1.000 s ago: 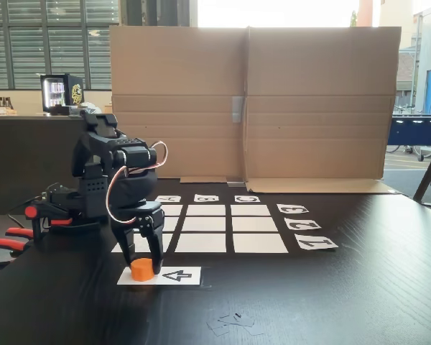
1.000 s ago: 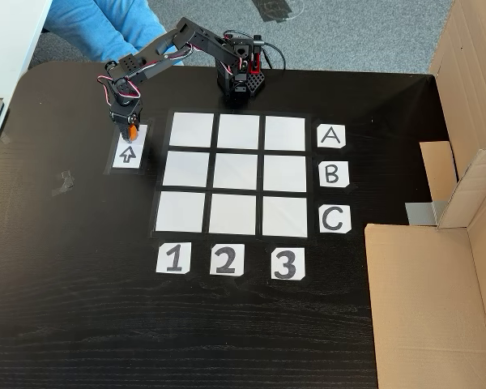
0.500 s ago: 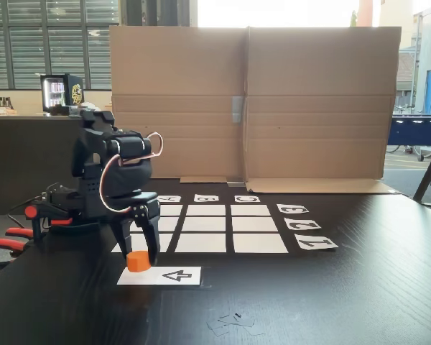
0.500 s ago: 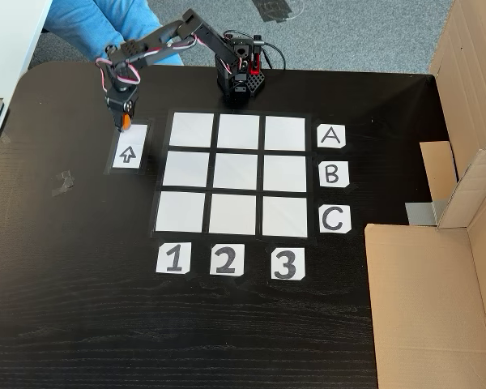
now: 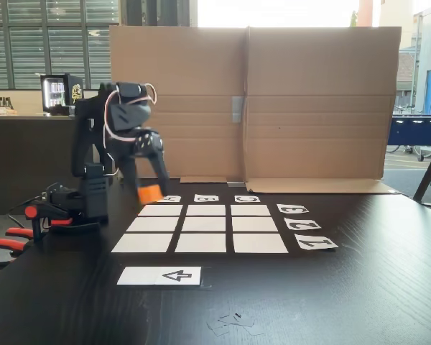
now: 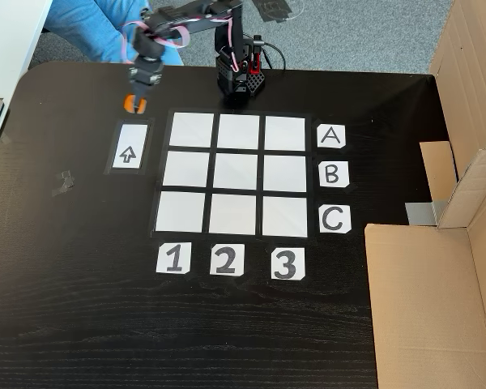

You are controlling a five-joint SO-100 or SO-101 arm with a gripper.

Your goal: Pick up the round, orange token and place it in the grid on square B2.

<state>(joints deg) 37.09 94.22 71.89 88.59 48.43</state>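
Observation:
My gripper (image 5: 150,188) (image 6: 135,102) is shut on the orange token (image 5: 149,193) (image 6: 134,103) and holds it well above the table. In both fixed views the token hangs in the air, off the arrow strip (image 5: 159,275) (image 6: 128,147). The grid (image 5: 200,228) (image 6: 234,173) of nine white cells lies flat on the black table. Square B2 (image 5: 205,223) (image 6: 236,172), its centre cell, is bare. In a fixed view from above, the token sits left of the grid's top-left cell.
Letter cards A, B, C (image 6: 331,175) and number cards 1, 2, 3 (image 6: 226,261) edge the grid. A cardboard wall (image 5: 251,100) stands behind the table. The arm's base (image 6: 240,79) is clamped at the table edge. Tape scraps (image 5: 233,322) lie near the front.
The gripper has lifted the token off the arrow strip, rising high and swinging back toward the arm's base. The strip now lies bare.

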